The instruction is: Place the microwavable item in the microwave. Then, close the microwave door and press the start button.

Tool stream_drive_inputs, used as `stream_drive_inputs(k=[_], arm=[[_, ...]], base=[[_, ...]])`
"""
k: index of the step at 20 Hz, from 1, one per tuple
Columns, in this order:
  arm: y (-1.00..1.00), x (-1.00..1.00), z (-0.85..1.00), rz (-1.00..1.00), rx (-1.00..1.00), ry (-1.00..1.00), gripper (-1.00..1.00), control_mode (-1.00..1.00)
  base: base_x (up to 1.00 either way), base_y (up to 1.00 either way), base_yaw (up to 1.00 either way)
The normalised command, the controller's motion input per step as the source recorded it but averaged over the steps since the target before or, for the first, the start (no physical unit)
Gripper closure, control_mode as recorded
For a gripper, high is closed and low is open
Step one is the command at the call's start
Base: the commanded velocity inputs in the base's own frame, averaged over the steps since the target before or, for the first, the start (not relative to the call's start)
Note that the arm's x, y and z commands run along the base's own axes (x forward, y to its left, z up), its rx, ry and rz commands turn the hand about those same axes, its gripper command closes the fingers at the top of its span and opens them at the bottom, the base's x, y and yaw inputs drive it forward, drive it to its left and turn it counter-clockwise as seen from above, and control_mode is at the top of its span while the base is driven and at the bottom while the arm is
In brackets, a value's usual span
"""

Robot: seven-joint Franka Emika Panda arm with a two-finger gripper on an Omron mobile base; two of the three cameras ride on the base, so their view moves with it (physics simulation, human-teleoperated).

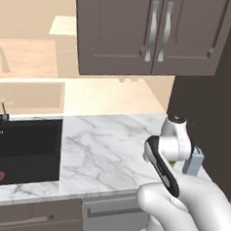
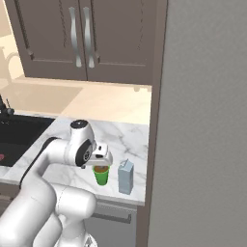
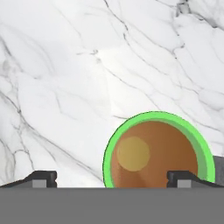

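The green cup stands upright on the marble surface, full of brown liquid, just beside the grey carton and near the surface's front edge. The gripper hangs directly above the cup, its fingers spread wide and holding nothing. In the hand view the cup sits off-centre, its rim under one fingertip rather than between the two. A straight descent from here would likely land that finger on the rim, tipping the cup, spilling it, or shoving it against the carton.
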Motion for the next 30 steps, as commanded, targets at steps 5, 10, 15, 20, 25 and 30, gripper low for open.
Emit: stream_drive_inputs(k=[5, 10, 15, 20, 25, 30], arm=[[0.00, 0.05, -0.38, 0.00, 0.00, 0.05, -1.00, -1.00], [0.00, 0.00, -0.49, 0.00, 0.00, 0.07, -1.00, -1.00], [0.01, 0.00, -0.41, 0.00, 0.00, 0.02, -1.00, -1.00], [0.00, -0.14, -0.31, 0.00, 0.00, 0.00, 1.00, -1.00], [0.00, -0.05, -0.16, 0.01, 0.00, 0.00, 1.00, -1.00], [0.19, 0.00, -0.04, 0.00, 0.00, 0.00, 1.00, -1.00]], base=[[0.00, 0.00, 0.00], [0.00, 0.00, 0.00], [0.00, 0.00, 0.00], [0.00, 0.00, 0.00], [0.00, 0.00, 0.00], [0.00, 0.00, 0.00]])
